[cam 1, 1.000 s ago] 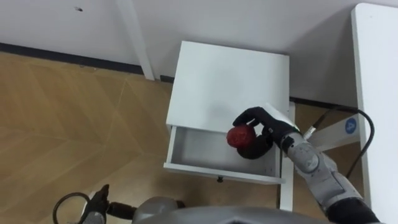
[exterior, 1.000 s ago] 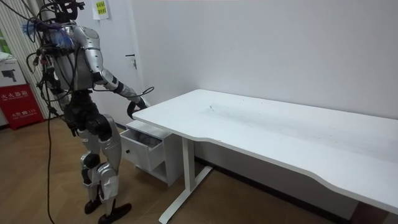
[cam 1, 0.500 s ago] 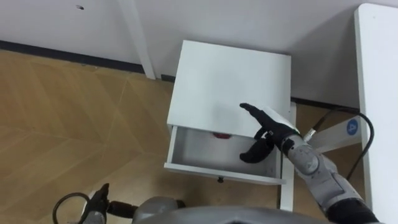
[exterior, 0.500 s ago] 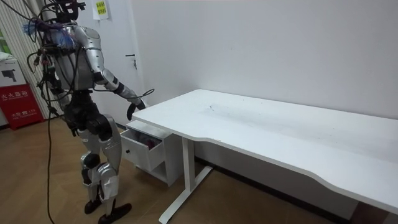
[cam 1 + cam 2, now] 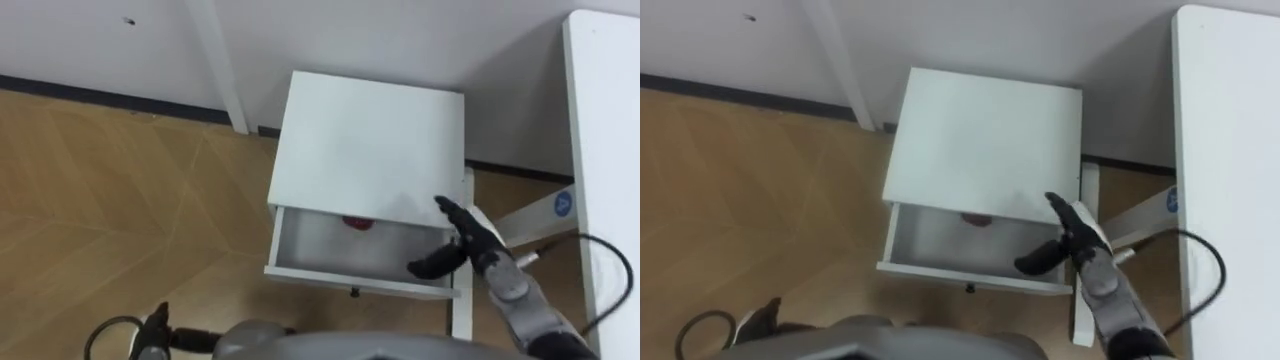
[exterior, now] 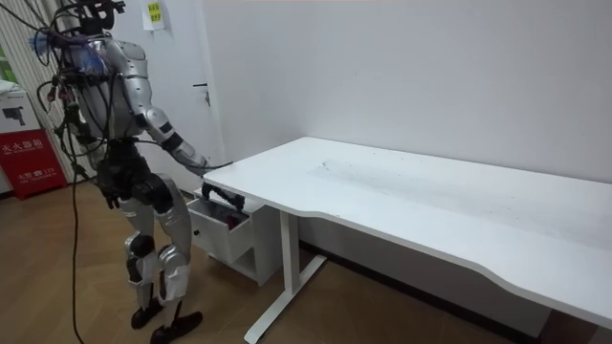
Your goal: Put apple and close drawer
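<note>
though open, drawer (image 5: 352, 281) (apple (image 5: 357, 222) inside)

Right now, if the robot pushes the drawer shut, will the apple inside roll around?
Probably a little. The apple is round and lies loose at the back of the open drawer, so a quick shove could set it rolling. The drawer's walls should keep it in. The right hand is open, away from the apple, so nothing steadies it.
</note>
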You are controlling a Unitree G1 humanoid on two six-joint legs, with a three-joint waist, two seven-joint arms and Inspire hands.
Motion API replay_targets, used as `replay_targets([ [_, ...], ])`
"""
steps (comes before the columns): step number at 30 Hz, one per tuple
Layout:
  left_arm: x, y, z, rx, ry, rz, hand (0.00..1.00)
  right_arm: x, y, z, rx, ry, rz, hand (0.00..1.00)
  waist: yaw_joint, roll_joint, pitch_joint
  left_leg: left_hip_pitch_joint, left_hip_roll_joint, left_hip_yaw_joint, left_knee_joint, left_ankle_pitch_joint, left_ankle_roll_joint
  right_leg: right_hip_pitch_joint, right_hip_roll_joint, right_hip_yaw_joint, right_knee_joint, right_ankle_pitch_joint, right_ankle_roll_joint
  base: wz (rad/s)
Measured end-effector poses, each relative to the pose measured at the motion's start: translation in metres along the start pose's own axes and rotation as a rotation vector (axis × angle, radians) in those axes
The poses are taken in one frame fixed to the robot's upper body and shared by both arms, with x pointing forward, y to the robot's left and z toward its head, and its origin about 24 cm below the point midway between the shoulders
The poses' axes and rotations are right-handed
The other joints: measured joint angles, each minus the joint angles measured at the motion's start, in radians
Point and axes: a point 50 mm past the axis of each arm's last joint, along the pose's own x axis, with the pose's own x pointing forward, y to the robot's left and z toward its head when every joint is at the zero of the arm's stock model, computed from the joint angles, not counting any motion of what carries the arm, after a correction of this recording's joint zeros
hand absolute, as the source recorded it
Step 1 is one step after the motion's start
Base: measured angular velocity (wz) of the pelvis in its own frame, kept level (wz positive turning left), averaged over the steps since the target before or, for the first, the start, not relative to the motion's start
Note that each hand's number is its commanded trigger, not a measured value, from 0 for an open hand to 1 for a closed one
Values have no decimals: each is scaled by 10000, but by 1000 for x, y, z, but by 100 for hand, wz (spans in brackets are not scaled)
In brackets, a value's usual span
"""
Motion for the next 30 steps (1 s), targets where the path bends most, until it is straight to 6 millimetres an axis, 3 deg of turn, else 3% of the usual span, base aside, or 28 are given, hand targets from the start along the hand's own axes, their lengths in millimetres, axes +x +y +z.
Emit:
replay_targets([
  [1,0,1,-2,74,138,11,0,-6,-8,-26,475,892,-569,0,-241,17,-38,136,-159,62,21,-104,169,-923,-374,207,2085,80,-28,43],
  [2,0,4,-2,104,161,87,0,-10,-10,-38,556,1349,-773,0,-296,-28,-26,216,-247,80,85,-144,269,-1478,-592,500,3114,280,-22,34],
  [3,1,6,-2,47,212,176,0,-17,-15,-59,640,2163,-1135,0,-333,-24,-55,236,-406,82,425,-279,468,-2499,-733,1210,4860,1350,3,-12],
  [4,1,8,-5,118,336,228,0,-21,-18,-69,724,2636,-1416,0,-326,202,-50,91,-300,180,787,-446,607,-3522,-562,1767,6229,2763,166,-27],
  [5,1,10,-5,143,404,286,0,-22,-17,-71,846,2764,-1481,0,-395,299,-24,-48,-243,195,1016,-558,667,-4101,-449,1970,7268,2910,88,-19],
  [6,1,16,-7,227,604,409,0,-23,-16,-75,961,2996,-1449,0,-662,447,45,-317,-123,125,1488,-719,775,-5241,-337,2123,9850,2390,-61,15],
  [7,2,18,-5,323,699,453,0,-28,-15,-83,1000,3230,-1433,0,-839,705,79,-525,48,35,1807,-817,821,-6096,-199,2003,11792,1839,-168,24],
  [8,2,18,-4,338,719,461,0,-30,-15,-86,1059,3339,-1442,0,-891,776,120,-635,136,23,1886,-862,827,-6436,-130,1945,12414,1640,-207,12],
  [9,2,19,-4,353,833,480,0,-31,-14,-89,1152,3537,-1430,0,-911,945,106,-728,192,27,1959,-892,825,-6870,-59,1953,13082,1342,-200,0],
  [10,2,19,-5,416,968,491,0,-31,-12,-90,1139,3700,-1385,0,-924,1001,119,-746,157,52,2054,-932,892,-6883,-118,2052,13019,1126,-130,-5],
  [11,2,20,-7,457,1029,511,0,-32,-12,-91,1113,3789,-1353,0,-927,993,118,-736,124,85,2102,-952,925,-6720,-145,2134,12731,1068,-92,0],
  [12,0,20,-13,594,1134,550,0,-31,-10,-91,1020,3888,-1276,0,-924,986,109,-680,85,97,2138,-972,961,-6132,-164,2242,11660,1008,-5,0],
  [14,-2,22,-25,615,1409,727,0,-30,-8,-89,885,4009,-1160,0,-777,728,111,-553,-123,262,2059,-1005,950,-4391,-369,2301,8335,894,176,-13],
  [15,-4,23,-30,622,1546,745,0,-29,-8,-88,902,4003,-1158,0,-738,614,105,-523,-223,281,2000,-1006,949,-3902,-449,2266,7405,836,257,-21],
  [16,-6,24,-39,677,1813,840,0,-29,-6,-87,1002,3993,-1140,0,-726,408,117,-446,-372,279,1890,-996,936,-2819,-642,1966,5606,635,390,-11],
  [17,-7,25,-42,732,1999,960,0,-30,-4,-88,1084,4056,-1103,0,-602,238,106,-424,-379,290,1825,-968,889,-1795,-605,1702,3855,304,433,-4],
  [18,-7,25,-42,754,2031,1001,0,-30,-3,-88,1105,4070,-1073,0,-492,169,107,-407,-380,313,1746,-940,842,-1394,-548,1607,3071,155,432,-16],
  [19,-7,25,-42,760,2031,1111,0,-28,-1,-85,1187,4000,-1026,0,-295,-2,52,-364,-379,399,1499,-831,659,-715,-366,1617,1617,-112,426,-25],
  [20,-7,25,-41,750,2018,1154,0,-27,1,-84,1302,3967,-1011,0,-232,-93,13,-332,-378,458,1313,-759,536,-458,-312,1620,913,-159,440,-29],
  [22,-7,28,-38,724,1942,1431,0,-25,10,-78,1820,3795,-852,0,-146,-511,-32,-169,-349,509,705,-479,34,492,-96,1526,-1354,23,208,-17],
  [25,-6,25,-36,726,1987,1379,0,-24,16,-74,2116,3623,-652,0,-43,-604,-60,87,-174,547,401,-404,-121,1327,231,1505,-2882,490,217,-12],
  [28,-5,24,-31,709,1883,1356,0,-22,22,-70,2139,3511,-440,0,-13,-492,-56,176,-29,592,302,-369,-79,1557,347,1364,-3204,504,208,-14],
  [30,-4,24,-28,690,1766,1351,0,-23,25,-71,2102,3557,-322,0,-43,-427,-58,168,31,591,308,-328,-14,1617,421,1308,-3291,447,99,0],
])
